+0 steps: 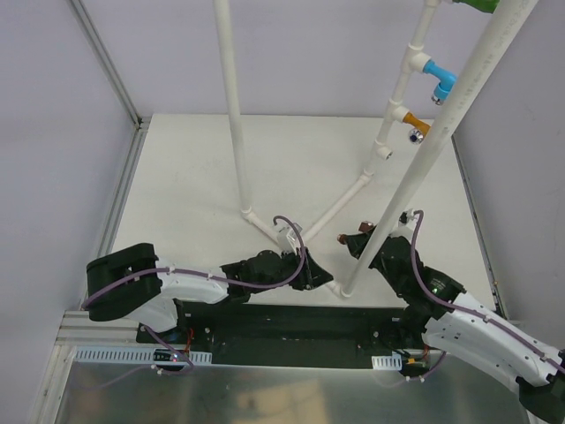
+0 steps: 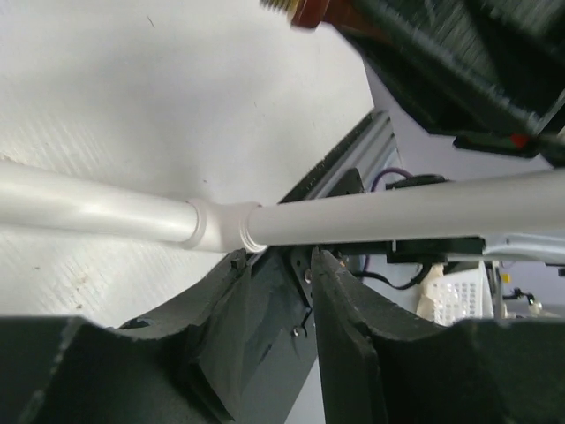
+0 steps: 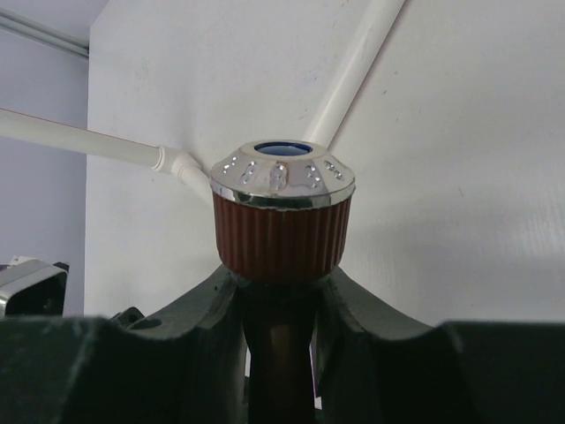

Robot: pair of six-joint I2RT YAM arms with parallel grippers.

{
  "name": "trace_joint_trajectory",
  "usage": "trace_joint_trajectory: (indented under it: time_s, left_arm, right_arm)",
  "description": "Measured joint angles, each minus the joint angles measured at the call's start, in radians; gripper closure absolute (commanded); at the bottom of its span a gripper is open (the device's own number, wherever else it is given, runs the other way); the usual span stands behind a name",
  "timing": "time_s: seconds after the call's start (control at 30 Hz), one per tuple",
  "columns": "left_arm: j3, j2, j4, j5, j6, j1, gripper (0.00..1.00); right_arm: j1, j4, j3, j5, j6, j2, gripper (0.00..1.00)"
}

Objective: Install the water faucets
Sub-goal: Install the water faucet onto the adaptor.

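My right gripper [image 3: 281, 284] is shut on the stem of the brown faucet [image 3: 281, 225], whose ribbed head and silver end point away from the wrist. From above, that faucet [image 1: 346, 238] and the right gripper [image 1: 364, 242] sit beside the slanted white pipe [image 1: 415, 168]. The brown faucet's threaded end [image 2: 300, 9] shows at the top of the left wrist view. My left gripper [image 2: 281, 258] is open a little, its fingertips just under the pipe coupling [image 2: 221, 226], with nothing between them. Blue [image 1: 441, 79], orange [image 1: 413, 125] and green [image 1: 481, 5] faucets sit on the frame's upright branch.
The white PVC frame [image 1: 234, 106] stands on the white table, with base pipes [image 1: 331, 212] crossing between the arms. An aluminium rail [image 1: 124, 190] lines the table's left edge. Walls close in on the left and right. The right arm [image 2: 441, 53] hangs close above the left gripper.
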Motion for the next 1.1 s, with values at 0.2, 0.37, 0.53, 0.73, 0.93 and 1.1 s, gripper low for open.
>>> trace_joint_trajectory:
  time_s: [0.2, 0.37, 0.53, 0.73, 0.93, 1.1]
  left_arm:
    - [0.080, 0.015, -0.069, -0.077, 0.013, 0.014, 0.62]
    - [0.146, 0.078, -0.065, -0.067, 0.017, 0.019, 0.63]
    - [0.136, 0.098, -0.054, -0.045, 0.008, 0.019, 0.64]
    - [0.047, 0.065, -0.043, -0.046, 0.001, 0.019, 0.64]
    - [-0.046, -0.047, -0.063, -0.072, -0.002, 0.019, 0.63]
    - [-0.093, -0.151, -0.121, -0.113, 0.000, 0.019, 0.59]
  right_arm:
    - [0.001, 0.107, -0.086, -0.072, 0.006, -0.046, 1.00]
    - [0.002, 0.149, -0.102, -0.113, 0.040, -0.078, 1.00]
    - [0.057, 0.154, -0.105, -0.101, 0.076, -0.092, 1.00]
    - [0.255, 0.157, -0.105, -0.014, 0.108, -0.078, 1.00]
    - [0.465, 0.174, -0.103, 0.143, 0.150, -0.019, 1.00]
    - [0.636, 0.192, -0.060, 0.338, 0.187, 0.091, 1.00]
